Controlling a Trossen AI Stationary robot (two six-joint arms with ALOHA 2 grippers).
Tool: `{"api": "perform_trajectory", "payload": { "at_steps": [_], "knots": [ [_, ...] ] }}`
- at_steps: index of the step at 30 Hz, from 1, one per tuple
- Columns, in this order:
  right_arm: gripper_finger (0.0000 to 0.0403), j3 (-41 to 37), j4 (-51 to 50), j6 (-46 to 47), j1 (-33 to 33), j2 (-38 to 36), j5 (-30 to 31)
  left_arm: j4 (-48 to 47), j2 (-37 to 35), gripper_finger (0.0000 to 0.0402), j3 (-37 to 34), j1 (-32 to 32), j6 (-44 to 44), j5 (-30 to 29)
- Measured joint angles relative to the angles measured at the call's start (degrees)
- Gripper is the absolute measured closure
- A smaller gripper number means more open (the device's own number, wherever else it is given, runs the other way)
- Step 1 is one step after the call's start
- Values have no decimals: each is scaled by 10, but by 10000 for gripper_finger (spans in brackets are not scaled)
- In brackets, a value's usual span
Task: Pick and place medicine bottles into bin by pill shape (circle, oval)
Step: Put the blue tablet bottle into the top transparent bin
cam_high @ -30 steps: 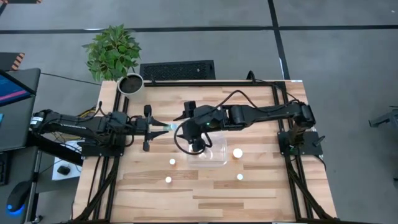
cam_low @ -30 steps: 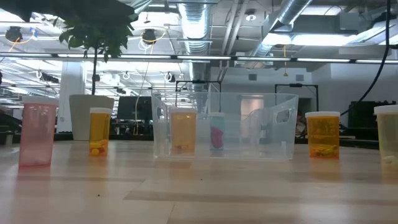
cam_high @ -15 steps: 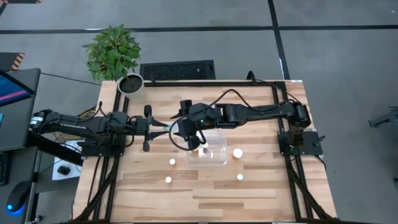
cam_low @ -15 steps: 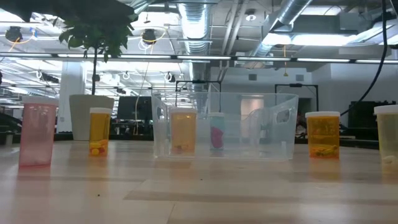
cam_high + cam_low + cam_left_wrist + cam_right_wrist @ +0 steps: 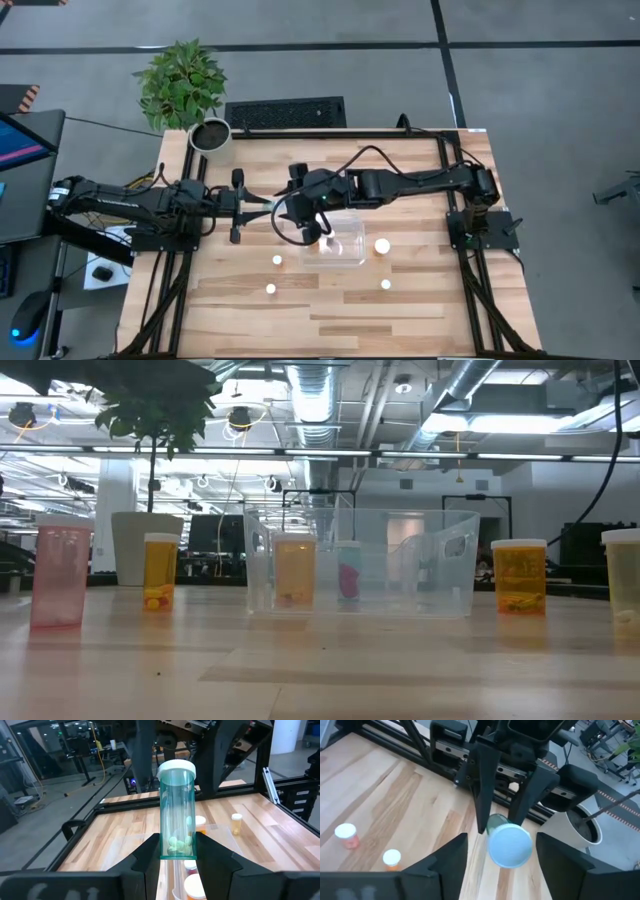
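Above the table's middle, left gripper is clamped on a teal bottle, held out level. Right gripper faces its cap, fingers spread either side, not touching. Clear bin sits just right; four loose bottles around it.

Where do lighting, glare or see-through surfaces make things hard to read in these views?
Low view: bright ceiling lights sit behind the clear bin, so its walls mostly show the room beyond; the table has a soft sheen. High view: even light, with the bin barely showing against the wood. Left wrist view: the teal bottle in the left end effector is lit through, so its pills are visible.
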Motion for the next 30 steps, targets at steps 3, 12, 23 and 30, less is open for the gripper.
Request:
{"api": "perform_trajectory", "payload": {
  "at_steps": [3, 12, 23, 30],
  "knots": [
    [182, 0, 2, -2, 0, 0, 0, 0, 0, 299, 0, 0, -1, 0],
    [242, 0, 5, -9, 0, 0, -1, 0, 0, 299, 0, 0, -5, 12],
    [290, 0, 5, -13, 0, 0, -16, -4, 0, 299, 0, 0, -11, 16],
    [283, 0, 2, -12, 0, 0, -17, -12, 0, 295, 1, 0, -35, 15]
  ]
}}
